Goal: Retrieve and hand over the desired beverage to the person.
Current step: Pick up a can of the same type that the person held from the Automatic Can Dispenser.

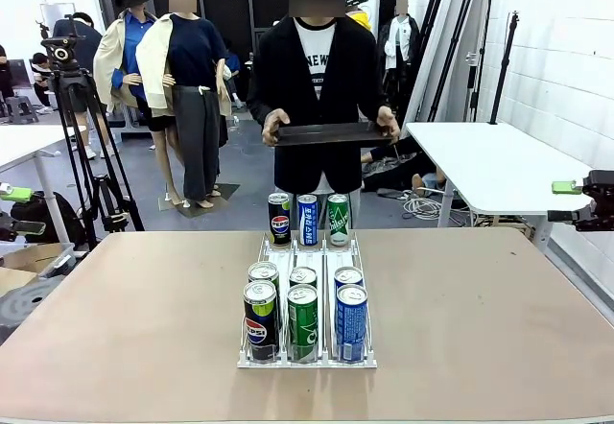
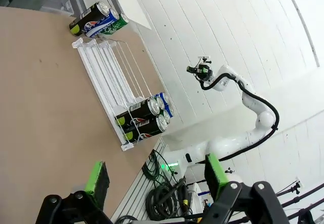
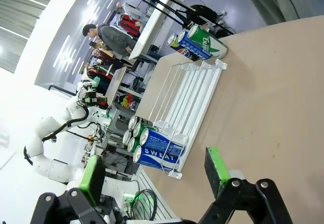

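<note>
Bright, even indoor light from overhead fills all 3 views. In the front view the desk point(image 1: 480, 328) is flatly lit, and the cans point(image 1: 303, 323) throw only short, soft shadows, with small glints on their tops. Both wrist views are tilted and bowed towards the edges by the wide lens. In the left wrist view the white wall point(image 2: 243, 26) is nearly washed out.
</note>
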`<state>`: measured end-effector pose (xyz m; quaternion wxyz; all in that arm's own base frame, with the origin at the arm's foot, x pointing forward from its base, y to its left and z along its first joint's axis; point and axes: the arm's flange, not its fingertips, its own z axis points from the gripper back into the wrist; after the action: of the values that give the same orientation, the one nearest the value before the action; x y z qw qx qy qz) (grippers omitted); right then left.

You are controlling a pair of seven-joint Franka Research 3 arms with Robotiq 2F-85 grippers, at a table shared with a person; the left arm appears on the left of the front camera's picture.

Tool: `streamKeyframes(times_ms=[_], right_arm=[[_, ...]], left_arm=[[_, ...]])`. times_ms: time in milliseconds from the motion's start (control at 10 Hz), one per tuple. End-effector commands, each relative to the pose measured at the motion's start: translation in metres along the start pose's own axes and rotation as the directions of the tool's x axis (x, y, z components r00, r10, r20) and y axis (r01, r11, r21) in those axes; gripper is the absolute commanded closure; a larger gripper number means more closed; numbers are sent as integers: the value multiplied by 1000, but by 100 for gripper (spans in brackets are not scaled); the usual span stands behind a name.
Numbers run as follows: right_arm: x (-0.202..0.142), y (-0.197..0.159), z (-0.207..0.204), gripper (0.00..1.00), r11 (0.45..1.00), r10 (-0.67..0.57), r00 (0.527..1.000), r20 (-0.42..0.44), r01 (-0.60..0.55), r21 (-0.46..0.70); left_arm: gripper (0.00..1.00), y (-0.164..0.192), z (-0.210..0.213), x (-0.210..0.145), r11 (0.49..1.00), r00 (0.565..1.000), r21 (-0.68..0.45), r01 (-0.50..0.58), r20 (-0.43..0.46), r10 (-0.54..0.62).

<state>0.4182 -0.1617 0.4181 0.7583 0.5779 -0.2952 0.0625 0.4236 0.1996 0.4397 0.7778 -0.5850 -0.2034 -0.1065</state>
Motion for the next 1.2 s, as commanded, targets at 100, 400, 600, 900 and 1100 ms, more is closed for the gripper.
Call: streamKeyframes(times_ms=[100, 400, 600, 900, 1100], right_arm=[[-3, 2, -2, 0, 1000, -5, 1000, 5, 5, -6], [-3, 2, -2, 0, 1000, -5, 1000, 5, 5, -6], [-3, 2, -2, 0, 1000, -5, 1000, 5, 5, -6], [-3, 2, -2, 0, 1000, -5, 1000, 5, 5, -6], [-3, 2, -2, 0, 1000, -5, 1000, 5, 5, -6]], left_arm=[[0, 0, 1, 0, 1000, 1000, 6, 0, -1, 0], [0, 0, 1, 0, 1000, 1000, 6, 0, -1, 0], [0, 0, 1, 0, 1000, 1000, 6, 0, -1, 0], [0, 0, 1, 0, 1000, 1000, 6, 0, -1, 0], [0, 0, 1, 0, 1000, 1000, 6, 0, -1, 0]])
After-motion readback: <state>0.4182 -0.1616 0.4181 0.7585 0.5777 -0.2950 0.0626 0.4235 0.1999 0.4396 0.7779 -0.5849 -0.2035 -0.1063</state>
